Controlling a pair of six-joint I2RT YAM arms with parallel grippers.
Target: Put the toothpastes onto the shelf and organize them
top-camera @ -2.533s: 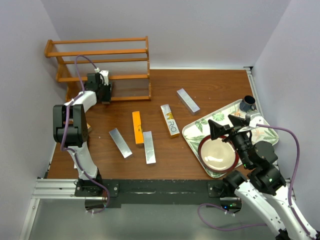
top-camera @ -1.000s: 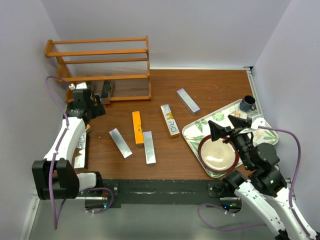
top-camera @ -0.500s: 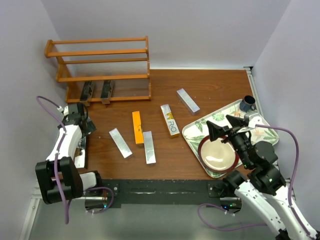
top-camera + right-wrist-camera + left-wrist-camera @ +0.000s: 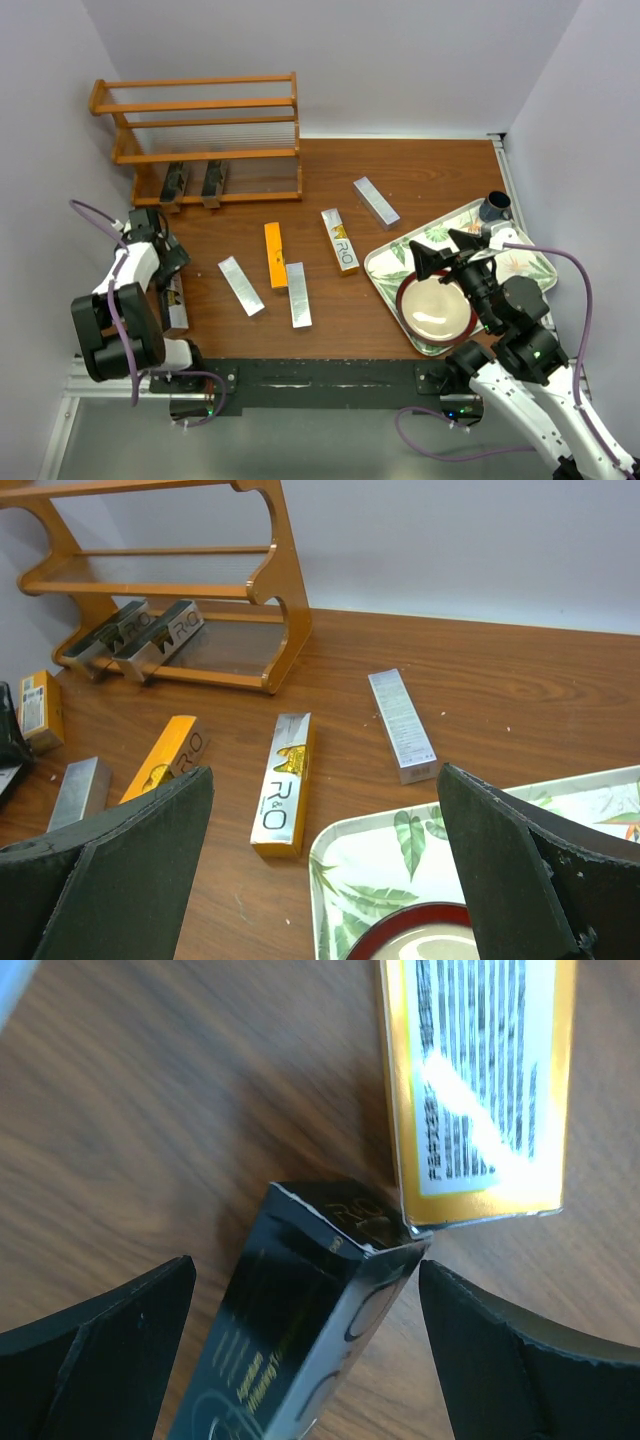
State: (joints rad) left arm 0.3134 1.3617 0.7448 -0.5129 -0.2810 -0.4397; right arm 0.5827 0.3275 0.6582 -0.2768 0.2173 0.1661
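Black carton (image 4: 300, 1340) lies on the wood tabletop (image 4: 130, 1120) right between the left claw's (image 4: 305, 1270) fingers. Its near end sits in the middle of the gap with open space on both sides. The claw is spread wide and grips nothing. A gold carton's (image 4: 480, 1090) end touches the black one's far corner at an angle. Only the left wrist view shows that contact. From above, the gold carton is largely hidden under the arm at the table's left edge.

The top view lays out what the wrist cannot. The shelf (image 4: 200, 120) stands at the back left with two dark cartons (image 4: 193, 183) side by side on its bottom tier. Five more lie loose mid-table: a silver one (image 4: 241, 285), an orange one (image 4: 274, 255), a second silver (image 4: 298, 294), a gold-and-white one (image 4: 340, 240) and a third silver (image 4: 376, 201) nearest the tray (image 4: 395, 250).

The right claw (image 4: 322, 780) hangs over the tray, also spread wide and empty, well apart from every carton. Its camera looks low across the table. It shows that the shelved pair lie flat, ends toward the front, and that the two upper tiers hold nothing. A bowl (image 4: 437, 308) sits on the tray, and a cup (image 4: 495, 207) at its far corner.
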